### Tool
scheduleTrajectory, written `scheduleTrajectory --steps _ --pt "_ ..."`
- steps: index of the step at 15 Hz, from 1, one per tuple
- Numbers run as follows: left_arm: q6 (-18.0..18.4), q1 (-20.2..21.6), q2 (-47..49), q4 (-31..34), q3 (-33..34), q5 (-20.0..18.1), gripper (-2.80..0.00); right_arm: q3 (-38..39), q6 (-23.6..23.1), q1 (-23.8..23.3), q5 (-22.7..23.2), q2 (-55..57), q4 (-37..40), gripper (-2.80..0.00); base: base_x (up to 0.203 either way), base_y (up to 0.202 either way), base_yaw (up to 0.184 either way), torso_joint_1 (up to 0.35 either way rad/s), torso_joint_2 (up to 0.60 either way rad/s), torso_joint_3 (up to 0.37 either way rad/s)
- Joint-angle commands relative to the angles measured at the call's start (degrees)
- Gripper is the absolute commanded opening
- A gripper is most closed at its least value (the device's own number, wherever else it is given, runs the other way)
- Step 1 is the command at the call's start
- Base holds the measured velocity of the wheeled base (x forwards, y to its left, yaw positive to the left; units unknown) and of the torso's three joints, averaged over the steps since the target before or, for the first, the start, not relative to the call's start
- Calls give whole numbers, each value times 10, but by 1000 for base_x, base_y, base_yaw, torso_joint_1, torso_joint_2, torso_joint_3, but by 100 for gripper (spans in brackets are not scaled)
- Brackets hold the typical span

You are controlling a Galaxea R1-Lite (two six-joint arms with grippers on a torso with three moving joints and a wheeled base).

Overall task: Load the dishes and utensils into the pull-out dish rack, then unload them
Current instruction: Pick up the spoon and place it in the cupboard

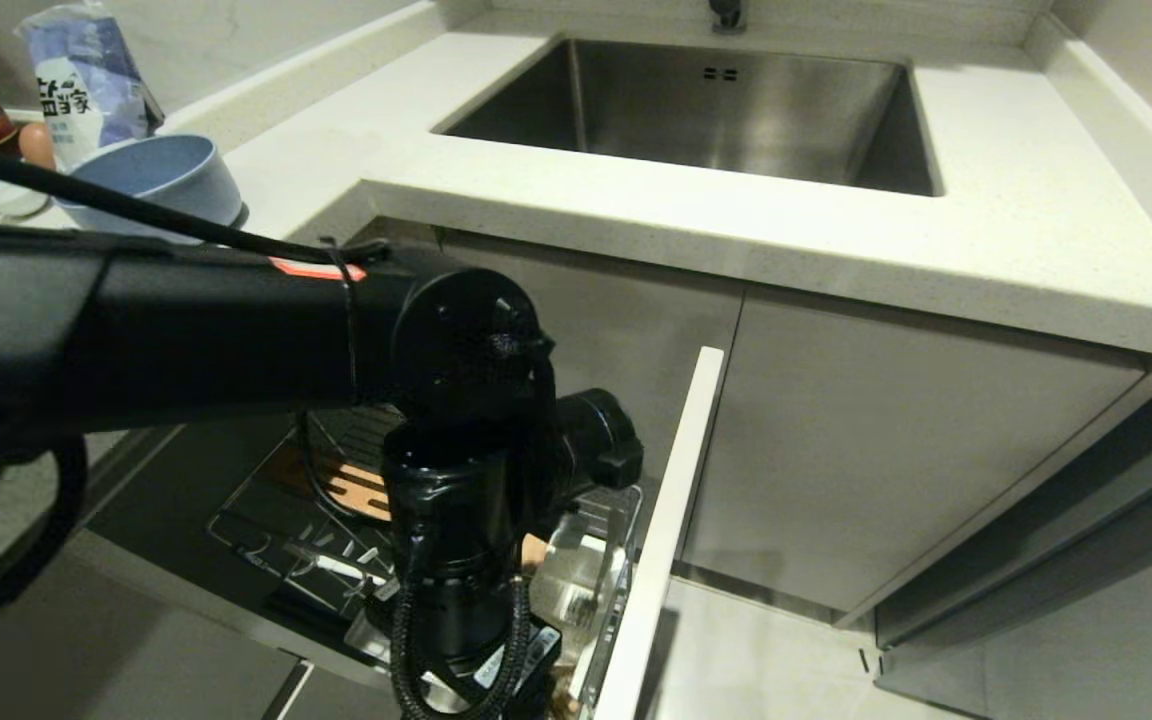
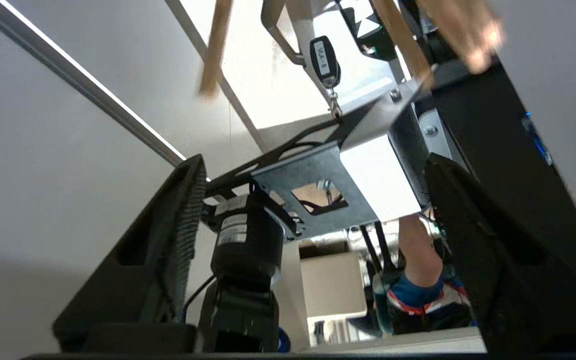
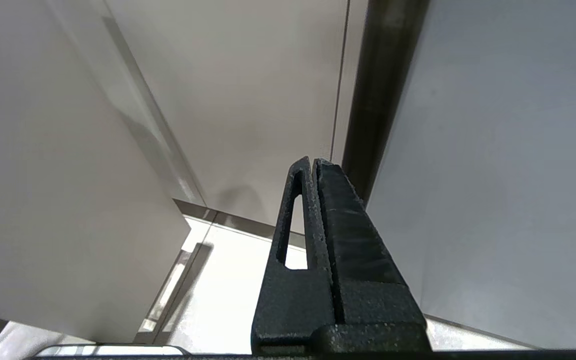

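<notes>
The left pincer (image 2: 313, 235) is being held spread and empty over the pull-out dish rack (image 1: 336, 520); blurred chopsticks (image 2: 215, 47) are seen beyond it. The blue bowl (image 1: 156, 180) is waiting at the desk's left edge. The right pincer (image 3: 313, 165) is being kept clenched.
</notes>
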Motion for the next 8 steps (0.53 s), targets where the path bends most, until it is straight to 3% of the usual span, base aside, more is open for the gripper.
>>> scheduleTrajectory --steps 1,8 --pt "-4 -5 -60 7 1 2 -280 15 0 0 0 0 -1 -280 0 0 0 0 0 0" --pt "-14 2 -248 3 0 80 -280 15 0 0 0 0 -1 -280 0 0 0 0 0 0"
